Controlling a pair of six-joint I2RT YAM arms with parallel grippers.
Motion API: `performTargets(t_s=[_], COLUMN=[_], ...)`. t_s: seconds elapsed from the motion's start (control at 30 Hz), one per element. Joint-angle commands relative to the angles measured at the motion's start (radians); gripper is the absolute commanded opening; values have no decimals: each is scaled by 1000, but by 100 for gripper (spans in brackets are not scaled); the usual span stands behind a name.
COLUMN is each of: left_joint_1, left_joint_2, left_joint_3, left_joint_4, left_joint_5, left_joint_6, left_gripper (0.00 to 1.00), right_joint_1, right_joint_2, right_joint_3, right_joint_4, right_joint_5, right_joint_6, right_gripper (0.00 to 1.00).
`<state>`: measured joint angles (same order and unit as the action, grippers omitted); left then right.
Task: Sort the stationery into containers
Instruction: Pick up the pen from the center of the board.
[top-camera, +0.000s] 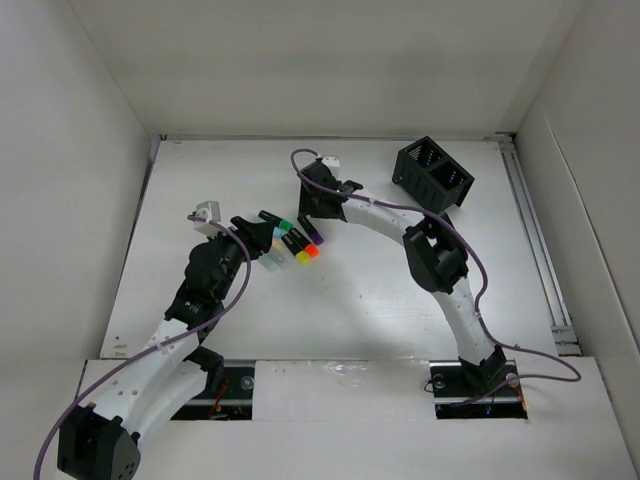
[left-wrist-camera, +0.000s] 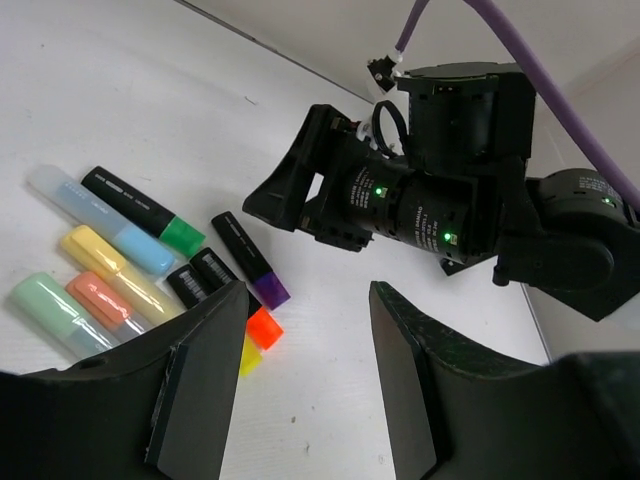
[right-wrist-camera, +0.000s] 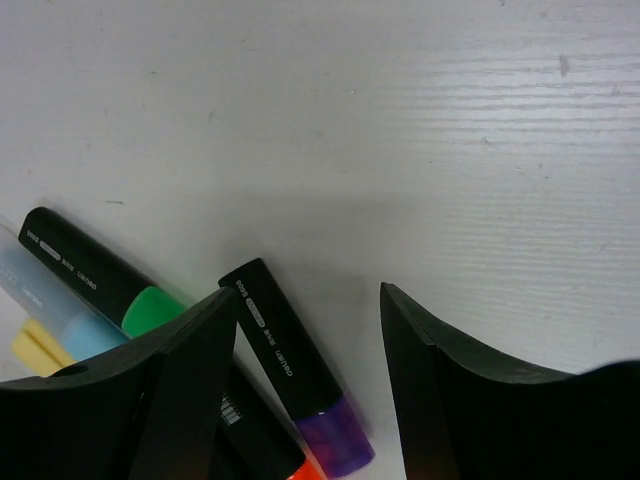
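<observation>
**Right gripper (right-wrist-camera: 308, 300) open over purple marker, off-centre**

I find the right gripper spread wide and holding nothing. The purple-tipped marker (right-wrist-camera: 290, 365) lies on the table (right-wrist-camera: 450, 120) in the gap between the jaws, left of centre in the wrist frame. Its long axis runs diagonally from upper left to lower right, purple end lowest. The left gripper (left-wrist-camera: 308, 300), also open and empty, stands beside the marker cluster (left-wrist-camera: 100, 255). I judge the right arm the nearer. The mesh organizer (top-camera: 452, 190) sits at upper right of the overhead frame, well apart.
</observation>
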<state>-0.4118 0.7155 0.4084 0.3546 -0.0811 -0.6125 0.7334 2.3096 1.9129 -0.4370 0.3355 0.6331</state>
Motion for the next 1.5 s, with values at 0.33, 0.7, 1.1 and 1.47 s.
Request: performTargets(t_s=[0.33, 0.7, 1.1, 1.47], left_joint_1=[-4, -4, -4, -4], left_joint_2=[13, 13, 2, 13], left_joint_3=[40, 30, 30, 30], left_joint_4=[46, 46, 57, 67], left_joint_5=[32, 32, 32, 41], left_joint_6=[-13, -13, -13, -13], left_gripper=[51, 52, 54, 54], right_joint_1=[12, 12, -32, -80], right_joint_2=[108, 157, 71, 70], right_joint_3=[170, 227, 80, 71], right_joint_4=[-126, -166, -166, -141], right_joint_5=[-144, -37, 60, -67], right_joint_6=[-69, -69, -61, -52], right_gripper=[61, 43, 44, 11])
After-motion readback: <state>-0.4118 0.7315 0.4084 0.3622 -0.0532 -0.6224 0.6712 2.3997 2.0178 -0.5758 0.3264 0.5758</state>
